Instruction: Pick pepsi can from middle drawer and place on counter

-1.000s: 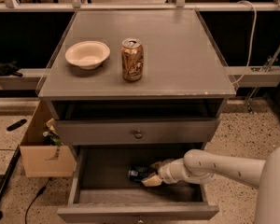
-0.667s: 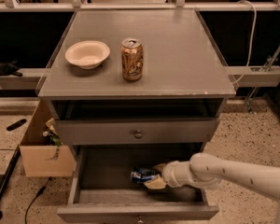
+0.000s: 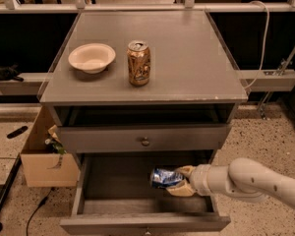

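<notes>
The pepsi can [image 3: 164, 178], blue with white markings, lies sideways between my gripper's tan fingers, lifted a little above the floor of the open middle drawer [image 3: 113, 191]. My gripper [image 3: 179, 181] reaches in from the right on a white arm and is shut on the can. The counter [image 3: 187, 58] is the flat grey top of the cabinet, above the drawers.
A gold-brown can [image 3: 138, 63] and a cream bowl [image 3: 91, 57] stand on the counter's left half. A shut drawer front with a round knob [image 3: 145, 141] overhangs the open drawer. A cardboard box [image 3: 42, 154] sits on the floor at left.
The gripper has closed on the pepsi can and raised it off the drawer floor, drawing it slightly toward the drawer's front.
</notes>
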You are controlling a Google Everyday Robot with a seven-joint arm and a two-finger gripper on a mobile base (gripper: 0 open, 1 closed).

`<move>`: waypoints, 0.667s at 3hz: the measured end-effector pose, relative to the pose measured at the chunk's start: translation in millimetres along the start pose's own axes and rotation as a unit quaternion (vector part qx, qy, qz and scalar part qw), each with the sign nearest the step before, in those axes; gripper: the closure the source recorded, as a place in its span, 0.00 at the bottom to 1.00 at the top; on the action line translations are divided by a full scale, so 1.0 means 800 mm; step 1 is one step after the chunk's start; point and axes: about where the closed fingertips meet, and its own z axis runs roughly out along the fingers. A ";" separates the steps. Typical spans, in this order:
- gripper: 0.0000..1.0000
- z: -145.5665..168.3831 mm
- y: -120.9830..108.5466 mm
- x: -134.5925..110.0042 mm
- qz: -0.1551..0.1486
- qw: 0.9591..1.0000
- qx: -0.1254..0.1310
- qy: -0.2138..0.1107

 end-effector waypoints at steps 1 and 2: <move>1.00 -0.092 -0.013 -0.037 -0.023 1.000 0.006 -0.001; 1.00 -0.185 -0.017 -0.073 -0.046 0.999 0.018 0.001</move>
